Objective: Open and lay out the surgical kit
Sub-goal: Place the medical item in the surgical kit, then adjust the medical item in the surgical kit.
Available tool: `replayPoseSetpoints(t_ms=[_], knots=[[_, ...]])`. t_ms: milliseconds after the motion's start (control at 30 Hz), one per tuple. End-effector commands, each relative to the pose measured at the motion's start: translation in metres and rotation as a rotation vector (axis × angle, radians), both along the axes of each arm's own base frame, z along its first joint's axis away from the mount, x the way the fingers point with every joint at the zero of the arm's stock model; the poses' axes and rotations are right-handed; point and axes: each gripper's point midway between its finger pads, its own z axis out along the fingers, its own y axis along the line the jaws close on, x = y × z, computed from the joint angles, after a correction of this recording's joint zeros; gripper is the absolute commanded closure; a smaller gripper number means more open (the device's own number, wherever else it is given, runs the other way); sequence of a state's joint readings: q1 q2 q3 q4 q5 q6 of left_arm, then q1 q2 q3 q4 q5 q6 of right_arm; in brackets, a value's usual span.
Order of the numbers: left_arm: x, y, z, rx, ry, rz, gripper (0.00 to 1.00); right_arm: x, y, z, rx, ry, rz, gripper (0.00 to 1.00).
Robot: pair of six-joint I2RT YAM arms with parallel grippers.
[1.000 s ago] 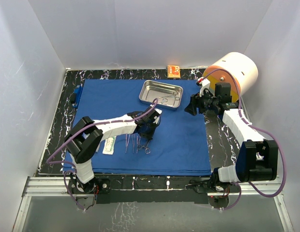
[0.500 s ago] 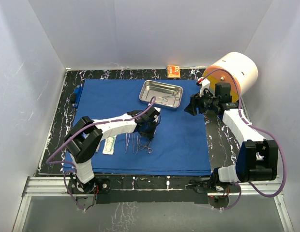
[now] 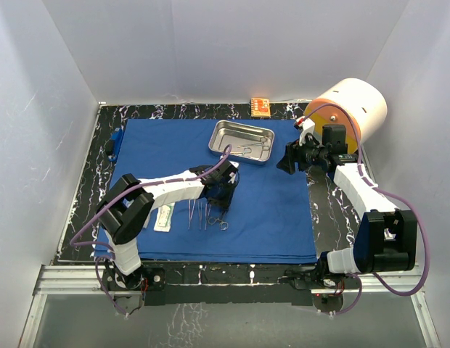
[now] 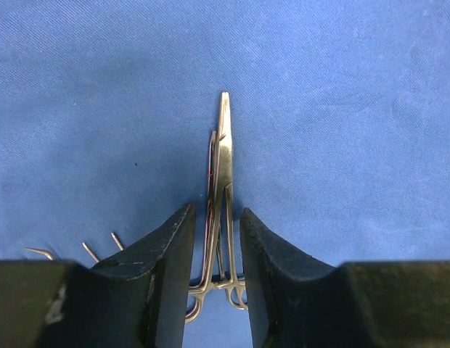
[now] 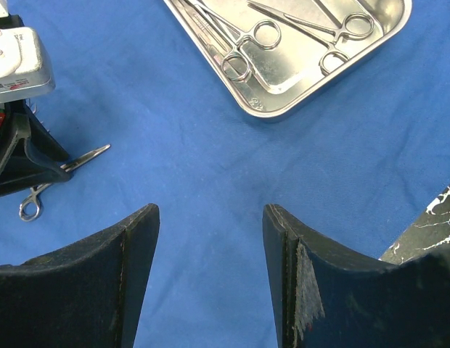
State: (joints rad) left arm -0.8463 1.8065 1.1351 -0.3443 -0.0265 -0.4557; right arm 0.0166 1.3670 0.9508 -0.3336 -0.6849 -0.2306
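Straddling one clamp (image 4: pixel 223 167), left gripper (image 4: pixel 218 210) jaws slightly apart; right gripper (image 5: pixel 210 210) wide, empty. Blue cloth (image 3: pixel 276 217) bare toward right edge. Tray (image 3: pixel 228 134): two ringed clamps (image 5: pixel 258 47).

The right gripper (image 5: pixel 210 214) comes in from the bottom edge with its two black fingers (image 5: pixel 131 268) standing apart, and between them shows the blue cloth (image 5: pixel 174 130), which fills nearly the whole frame. At the top centre lies the shiny steel tray (image 5: pixel 297 65), set at a slant in the picture, with several ring-handled clamps (image 5: pixel 250 45) inside it. At the left edge the left gripper (image 5: pixel 36 156) stands over one more clamp (image 5: pixel 87 156) that lies on the cloth with its tip pointing to the upper right, and a piece of black marbled table (image 5: pixel 435 217) shows in the lower right corner.
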Motion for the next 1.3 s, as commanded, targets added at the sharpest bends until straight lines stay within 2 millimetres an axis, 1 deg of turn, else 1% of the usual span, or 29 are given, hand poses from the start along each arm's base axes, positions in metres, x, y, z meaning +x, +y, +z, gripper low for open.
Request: replayPoseSetpoints(t_ms=[0, 200, 367, 467, 567, 667, 733, 800, 867, 933, 1000, 1100, 1167, 1200, 1233, 1267], knots=[[-0.001, 0.001, 0.017, -0.032, -0.020, -0.004, 0.68, 0.008, 0.000, 0.016, 0.010, -0.061, 0.008, 0.43], [-0.004, -0.001, 0.022, -0.052, -0.011, -0.008, 0.63, 0.008, 0.001, 0.017, 0.011, -0.068, 0.010, 0.43], [-0.004, 0.004, 0.020, -0.047, -0.008, 0.002, 0.62, 0.009, 0.001, 0.014, 0.011, -0.060, 0.011, 0.44], [-0.002, 0.006, 0.023, -0.052, -0.014, 0.004, 0.60, 0.009, 0.002, 0.013, 0.010, -0.056, 0.018, 0.44], [0.005, 0.003, 0.035, -0.090, -0.038, -0.018, 0.55, 0.005, 0.007, 0.015, 0.002, -0.073, 0.053, 0.44], [0.019, -0.003, 0.059, -0.184, -0.060, -0.033, 0.52, 0.000, 0.017, 0.018, -0.014, -0.098, 0.103, 0.44], [0.030, -0.003, 0.077, -0.264, -0.063, -0.023, 0.51, -0.005, 0.029, 0.017, -0.031, -0.118, 0.144, 0.44], [0.040, 0.001, 0.091, -0.325, -0.068, -0.008, 0.51, -0.010, 0.043, 0.012, -0.052, -0.128, 0.179, 0.44], [0.051, 0.008, 0.103, -0.373, -0.080, 0.011, 0.50, -0.018, 0.062, 0.002, -0.073, -0.122, 0.230, 0.44], [0.062, 0.020, 0.113, -0.399, -0.098, 0.039, 0.50, -0.026, 0.082, -0.008, -0.094, -0.119, 0.281, 0.44], [0.076, 0.038, 0.122, -0.418, -0.117, 0.093, 0.50, -0.034, 0.104, -0.015, -0.114, -0.124, 0.329, 0.45], [0.103, 0.074, 0.138, -0.439, -0.161, 0.200, 0.49, -0.046, 0.139, -0.021, -0.127, -0.137, 0.403, 0.45], [0.118, 0.095, 0.151, -0.459, -0.200, 0.252, 0.48, -0.053, 0.164, -0.021, -0.127, -0.158, 0.447, 0.46], [0.124, 0.104, 0.158, -0.470, -0.221, 0.274, 0.47, -0.053, 0.171, -0.023, -0.130, -0.164, 0.451, 0.47], [0.131, 0.116, 0.165, -0.479, -0.245, 0.301, 0.47, -0.057, 0.184, -0.025, -0.137, -0.174, 0.471, 0.47], [0.135, 0.124, 0.172, -0.488, -0.267, 0.314, 0.47, -0.058, 0.193, -0.028, -0.150, -0.181, 0.480, 0.47]])
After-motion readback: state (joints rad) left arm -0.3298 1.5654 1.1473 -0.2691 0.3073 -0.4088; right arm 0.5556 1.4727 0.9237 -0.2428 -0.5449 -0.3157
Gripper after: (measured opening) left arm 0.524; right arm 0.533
